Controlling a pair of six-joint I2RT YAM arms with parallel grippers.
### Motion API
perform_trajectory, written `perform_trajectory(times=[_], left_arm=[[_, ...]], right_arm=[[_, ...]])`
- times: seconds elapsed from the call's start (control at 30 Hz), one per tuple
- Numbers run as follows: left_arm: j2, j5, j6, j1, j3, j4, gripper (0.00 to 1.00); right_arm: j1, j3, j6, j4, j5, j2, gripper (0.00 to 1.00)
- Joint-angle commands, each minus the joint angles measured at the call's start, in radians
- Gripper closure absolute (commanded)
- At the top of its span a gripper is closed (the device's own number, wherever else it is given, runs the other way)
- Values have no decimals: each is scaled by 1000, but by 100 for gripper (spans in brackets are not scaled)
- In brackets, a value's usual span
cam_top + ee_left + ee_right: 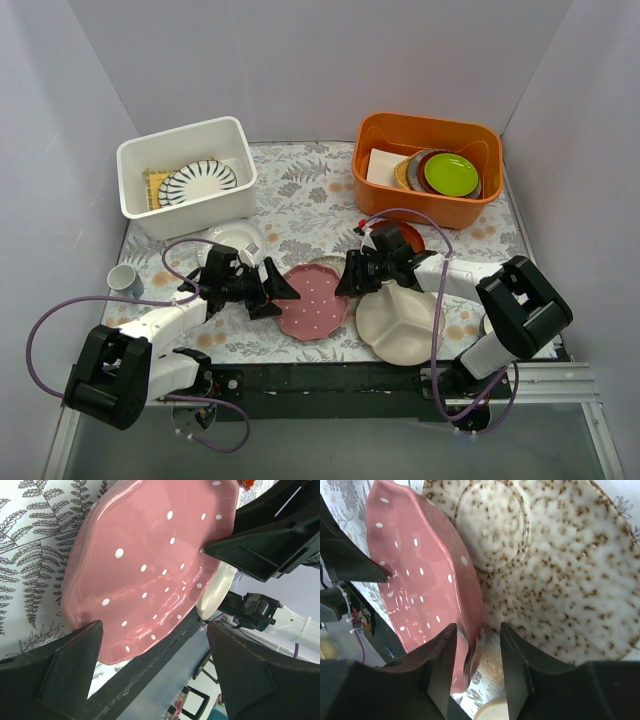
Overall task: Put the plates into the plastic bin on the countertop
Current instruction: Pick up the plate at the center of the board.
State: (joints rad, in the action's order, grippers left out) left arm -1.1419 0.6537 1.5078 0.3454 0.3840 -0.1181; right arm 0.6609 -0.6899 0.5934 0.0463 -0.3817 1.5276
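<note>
Pink dotted plate (312,303), rim inside the part-open right pincer (477,630), left pincer (154,627) wide open opposite! Best clamp squarely before lifting.

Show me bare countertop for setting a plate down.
Free: the countertop between the white bin and the orange tub. Crowded: the near middle, with the pink dotted plate, cream divided plate and speckled plate.

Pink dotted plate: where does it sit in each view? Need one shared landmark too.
Top external: pink dotted plate low centre, left of the cream plate.
Left wrist: fills the upper middle.
Right wrist: left side, left of the speckled plate.
Shared landmark: fern-print countertop.
</note>
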Motion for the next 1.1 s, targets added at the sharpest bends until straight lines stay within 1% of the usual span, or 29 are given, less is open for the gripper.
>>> perform_trajectory(times=[0.0,0.13,0.27,0.33,0.37,0.4,0.47,0.5,0.63,0.8,0.87,0.9,1.0,1.07], left_arm=[[-13,-52,-15,3,-22,-23,15],[-12,-52,-14,4,-22,-25,15],[-13,-52,-17,3,-22,-25,15],[-10,-54,-17,3,-20,-25,15],[-9,-54,-15,3,-20,-26,15],[-9,-54,-17,3,-20,-25,15],[1,-55,-18,3,-13,-32,14],[2,-51,-24,3,-8,-34,12],[48,9,-26,3,52,-35,9],[105,12,-41,3,217,-84,4],[106,-3,-72,3,271,-116,3],[103,-14,-84,3,329,-153,2],[85,-35,-135,3,413,-219,2],[76,-43,-153,3,441,-248,2]], right_arm=[[-4,16,19,107,-49,48,55],[-4,32,39,159,-60,69,64],[-4,50,59,193,-78,72,84],[-4,52,60,194,-77,68,90],[-4,52,60,194,-75,63,96],[-4,55,62,193,-72,51,98],[-4,55,63,187,-59,37,99],[-4,55,63,182,-53,22,99],[-4,53,65,167,-26,-7,99],[-4,49,75,168,-31,-24,99],[-4,47,80,170,-34,-29,99],[-4,44,82,167,-34,-38,99],[-4,41,82,158,-31,-61,99],[-4,36,83,141,-25,-79,99]])
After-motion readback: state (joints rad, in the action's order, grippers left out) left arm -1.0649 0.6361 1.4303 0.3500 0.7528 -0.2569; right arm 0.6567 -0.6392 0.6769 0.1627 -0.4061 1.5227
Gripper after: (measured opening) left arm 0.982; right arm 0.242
